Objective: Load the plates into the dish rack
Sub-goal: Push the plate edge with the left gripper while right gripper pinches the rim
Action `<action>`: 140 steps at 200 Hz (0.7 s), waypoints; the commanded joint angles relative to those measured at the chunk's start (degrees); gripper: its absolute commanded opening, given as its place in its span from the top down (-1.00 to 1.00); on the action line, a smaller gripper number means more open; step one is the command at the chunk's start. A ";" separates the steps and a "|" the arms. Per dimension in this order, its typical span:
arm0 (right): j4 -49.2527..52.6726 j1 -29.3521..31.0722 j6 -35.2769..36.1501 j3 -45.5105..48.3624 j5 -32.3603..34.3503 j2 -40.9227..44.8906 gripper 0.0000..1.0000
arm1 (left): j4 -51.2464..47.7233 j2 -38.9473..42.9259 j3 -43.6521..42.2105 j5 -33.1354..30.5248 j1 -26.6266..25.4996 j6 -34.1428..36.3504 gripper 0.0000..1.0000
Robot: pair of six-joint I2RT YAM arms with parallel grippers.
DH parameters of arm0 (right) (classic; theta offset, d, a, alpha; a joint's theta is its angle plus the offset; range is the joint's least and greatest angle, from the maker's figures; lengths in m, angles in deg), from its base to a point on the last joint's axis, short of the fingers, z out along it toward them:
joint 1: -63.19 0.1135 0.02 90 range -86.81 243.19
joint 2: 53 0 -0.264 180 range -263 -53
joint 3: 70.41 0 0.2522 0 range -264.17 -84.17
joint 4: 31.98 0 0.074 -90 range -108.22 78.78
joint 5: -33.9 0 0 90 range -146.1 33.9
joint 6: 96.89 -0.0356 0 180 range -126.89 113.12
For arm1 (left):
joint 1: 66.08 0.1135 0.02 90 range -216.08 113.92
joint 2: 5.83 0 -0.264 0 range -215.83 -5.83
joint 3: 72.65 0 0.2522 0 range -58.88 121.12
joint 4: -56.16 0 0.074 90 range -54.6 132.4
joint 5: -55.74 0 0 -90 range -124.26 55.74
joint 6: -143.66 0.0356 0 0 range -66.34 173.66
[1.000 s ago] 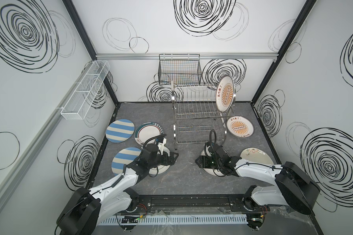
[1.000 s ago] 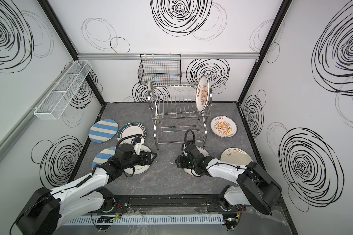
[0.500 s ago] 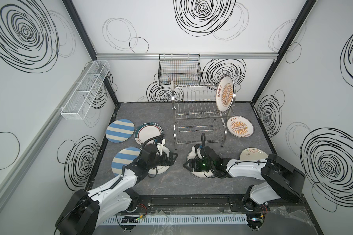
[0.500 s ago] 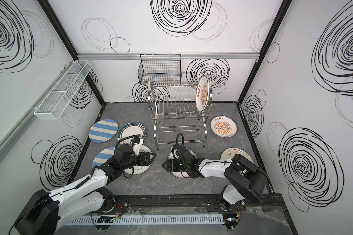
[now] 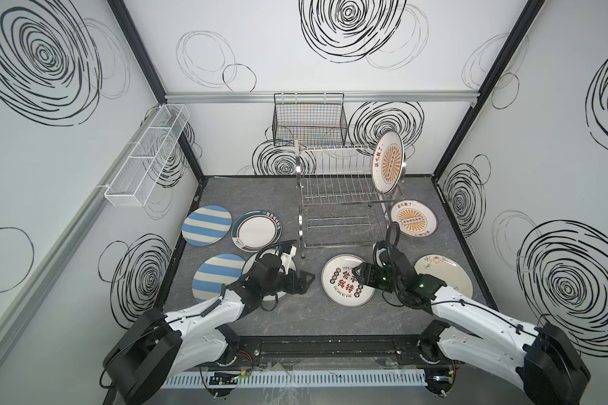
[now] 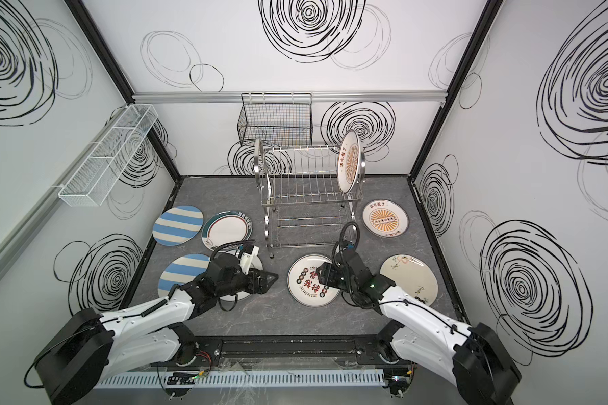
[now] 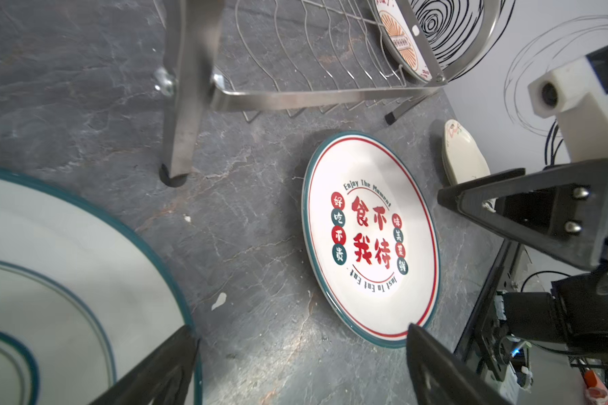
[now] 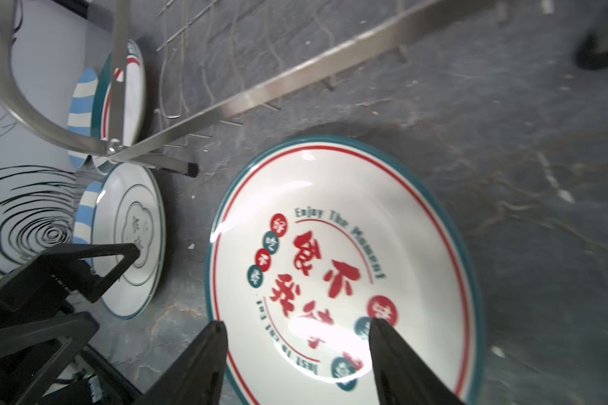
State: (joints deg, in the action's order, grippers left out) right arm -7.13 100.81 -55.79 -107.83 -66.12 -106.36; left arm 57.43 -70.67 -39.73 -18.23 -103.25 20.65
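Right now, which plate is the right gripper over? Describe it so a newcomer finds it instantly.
Find the steel dish rack at the back centre of the table. The plate lying flat just in front of it, under the open right gripper, is the one. Only it has big red characters flanked by red and green dots inside a green rim.

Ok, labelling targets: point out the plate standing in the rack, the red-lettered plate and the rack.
racked sunburst plate (image 5: pixel 388 162): a top view, its orange centre.
red-lettered plate (image 7: pixel 369 238): left wrist view, its printed middle.
dish rack (image 7: pixel 183 105): left wrist view, its steel leg.
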 commanded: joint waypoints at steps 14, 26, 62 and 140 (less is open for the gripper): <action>4.65 -2.07 -1.48 5.28 2.13 7.05 -0.36 | 7.34 -4.20 0.56 0.31 -2.33 -0.85 -0.92; 5.47 -3.31 -1.01 6.12 1.72 7.46 -0.36 | 7.74 -6.03 1.51 -0.38 -3.09 -0.08 -0.92; 3.08 -6.32 0.60 9.41 -0.94 8.30 -0.36 | 9.89 -11.00 4.01 0.62 -3.87 0.45 -0.92; -10.14 -11.24 2.76 14.40 -9.59 5.47 -0.34 | 8.79 -17.70 8.75 2.54 -5.72 1.95 -0.92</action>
State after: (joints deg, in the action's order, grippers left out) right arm -12.70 90.61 -54.02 -94.89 -73.99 -100.33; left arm 64.09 -87.09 -32.43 -16.50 -108.25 21.46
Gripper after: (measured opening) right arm 0.677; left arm 0.960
